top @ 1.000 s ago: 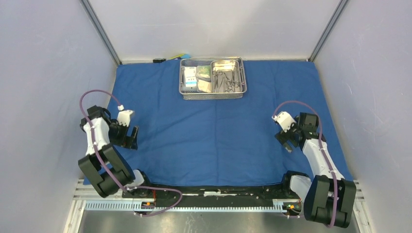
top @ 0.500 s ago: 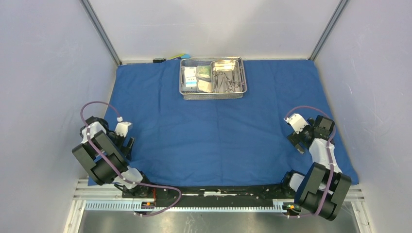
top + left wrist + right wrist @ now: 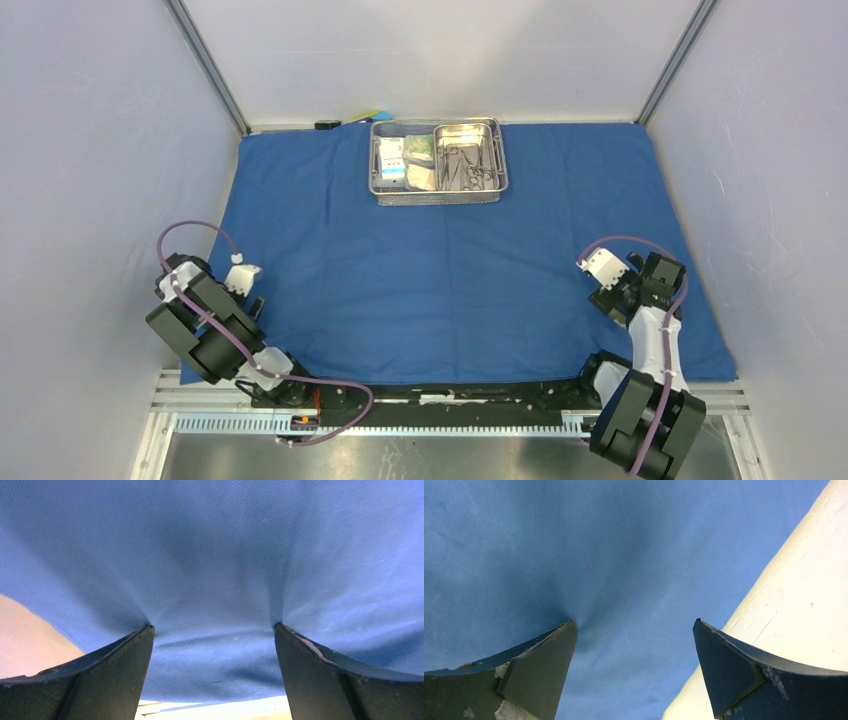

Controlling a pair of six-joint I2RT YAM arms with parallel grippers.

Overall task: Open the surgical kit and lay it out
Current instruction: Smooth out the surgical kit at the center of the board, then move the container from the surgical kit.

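Jaws stand wide apart on both sides, holding nothing. The left gripper (image 3: 212, 627) presses its two fingertips (image 3: 145, 630) into the blue cloth (image 3: 450, 270), which dimples at each tip. The right gripper (image 3: 634, 622) is inside the cloth's edge, with both tips over fabric.

Over the past second we have drawn both arms back and outward. The left gripper (image 3: 248, 288) has slid from about 9 o'clock down to 8 o'clock on the cloth. The right gripper (image 3: 605, 288) has settled near 4 o'clock, close to the side hem. The wrap now lies open and almost flat across the table, with only faint creases. We judge the unwrapping done and the laying out not yet begun.

Contents remain at 12 o'clock, well apart from both grippers. The wire-mesh tray (image 3: 438, 197) holds the steel pan (image 3: 466, 127) in its right half, with the instruments (image 3: 462, 165) inside the pan. The packets (image 3: 405, 160) sit in the tray's left half.

Both arms are folded tight over their bases, elbows raised and wrists pitched down at the cloth. Either will need a long reach forward to get to the tray.
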